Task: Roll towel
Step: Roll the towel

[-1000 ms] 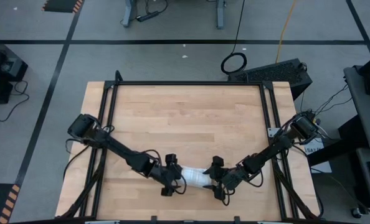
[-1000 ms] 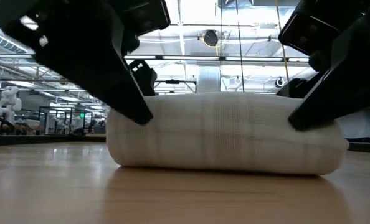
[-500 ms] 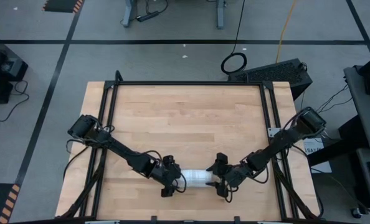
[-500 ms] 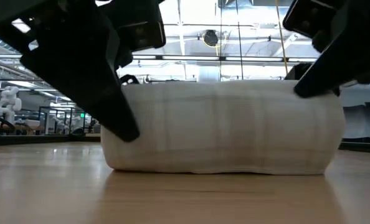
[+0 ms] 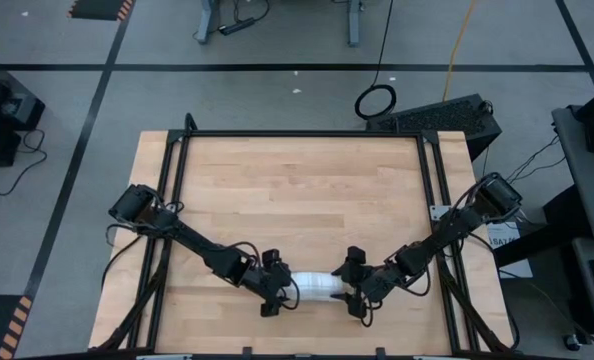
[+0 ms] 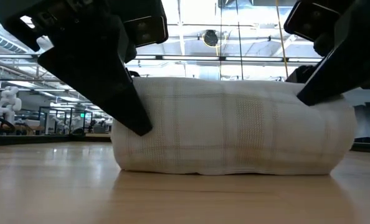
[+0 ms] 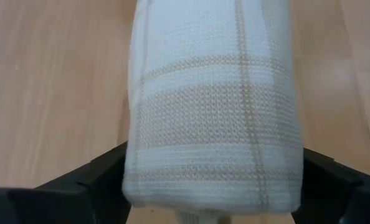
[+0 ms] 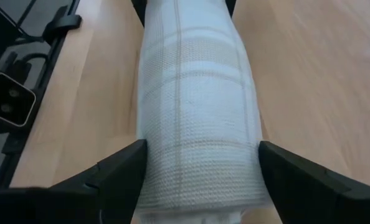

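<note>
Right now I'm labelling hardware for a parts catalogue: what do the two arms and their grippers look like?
Both are dark, matte black, slim jointed arms with loose black cables trailing near their bases. The left gripper and right gripper each end in two flat, wedge-shaped black fingers. A boxy black wrist housing sits above the fingers. No markings are readable.

**Workshop floor and hall around the worktop**

A light wood worktop [image 5: 297, 190] is set in a black frame [image 5: 302, 133] on a grey floor [image 5: 67, 100] marked with black tape lines [image 5: 277, 68]. A coiled black cable [image 5: 376, 100] and a yellow cable [image 5: 461, 40] are laid on the floor beyond it, beside a black case [image 5: 447, 115]. In the low view, a large hall is seen, lit by ceiling lights [image 6: 191, 12], with a white humanoid figure [image 6: 9, 99] at the far left.
</note>
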Tool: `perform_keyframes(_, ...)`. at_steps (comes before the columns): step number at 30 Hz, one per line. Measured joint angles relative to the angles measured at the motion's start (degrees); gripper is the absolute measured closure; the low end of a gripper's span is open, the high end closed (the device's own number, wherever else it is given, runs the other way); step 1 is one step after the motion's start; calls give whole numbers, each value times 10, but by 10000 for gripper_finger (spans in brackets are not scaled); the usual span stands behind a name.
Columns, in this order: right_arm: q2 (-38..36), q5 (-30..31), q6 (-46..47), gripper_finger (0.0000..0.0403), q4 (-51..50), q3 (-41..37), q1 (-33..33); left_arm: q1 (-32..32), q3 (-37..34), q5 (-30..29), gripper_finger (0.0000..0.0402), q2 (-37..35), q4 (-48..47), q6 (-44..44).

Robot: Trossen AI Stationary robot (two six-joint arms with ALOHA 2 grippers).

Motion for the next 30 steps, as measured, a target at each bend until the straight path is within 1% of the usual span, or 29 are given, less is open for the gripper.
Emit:
perform_keyframes(3, -1, 4, 11, 106, 1, 0, 0, 0, 0, 1, 68, -6, -9, -11)
perform_keyframes(6, -7, 4, 12, 106, 3, 1, 0, 0, 1, 14, 68, -17, -22, -12)
perform_keyframes(12, -7, 1, 12, 106, 6, 1, 0, 0, 1, 40, 68, -63, -58, -9)
perform_keyframes(15, -7, 1, 0, 106, 6, 1, 0, -4, 1, 37, 68, -75, -62, -6)
perform_keyframes(18, -7, 2, -13, 110, 5, 1, 0, -11, 1, 21, 68, -73, -52, 1)
perform_keyframes(22, -7, 4, -26, 132, 4, 1, 0, -19, 1, -16, 68, -46, -49, 4)
perform_keyframes(26, 1, -9, -27, 167, 10, 1, 0, -21, 1, -26, 68, -20, -50, -9)
perform_keyframes(30, 16, -15, -25, 194, 24, 2, 0, -20, 1, -28, 68, -14, -56, -11)
